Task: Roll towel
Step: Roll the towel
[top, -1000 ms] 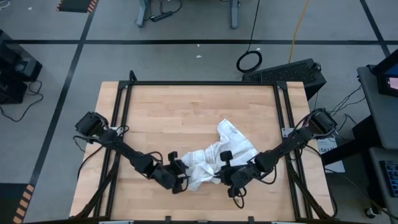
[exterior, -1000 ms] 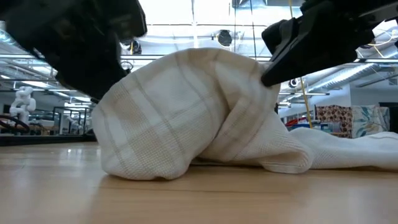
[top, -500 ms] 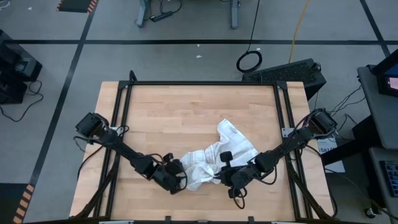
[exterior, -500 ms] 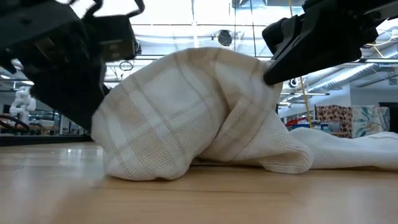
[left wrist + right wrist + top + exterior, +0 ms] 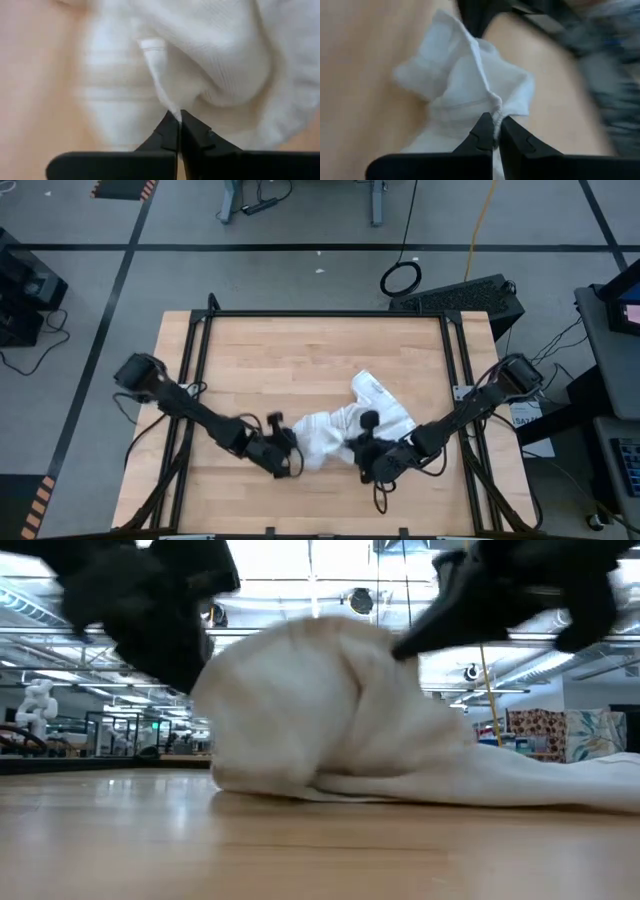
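Observation:
The white towel (image 5: 372, 412) lies bunched on the wooden table (image 5: 300, 350), right of centre near the front. In the low view its near part (image 5: 320, 710) rises in a hump, and the rest trails flat on the wood to the right. My left gripper (image 5: 293, 463) is shut at the hump's left end. My right gripper (image 5: 360, 452) is shut at its right end. My left gripper pinches a thin hemmed edge of the towel (image 5: 167, 107) between its two fingertips, coming low from the table's left. The cloth beyond it is raised in a slack hump. My right gripper pinches a gathered fold of the towel (image 5: 495, 106) between its fingertips, coming from the right. Several layers bunch there, and the cloth rises off the table.
A black frame (image 5: 320, 314) runs round the tabletop. Bare wood stretches across the far half and the left side. Cables and a black case (image 5: 460, 292) lie on the floor beyond the far edge.
My left gripper has shut on the towel's left edge. Both grippers have then moved toward the table's far edge, drawing the towel's near part back over itself. The far right part has stayed on the table.

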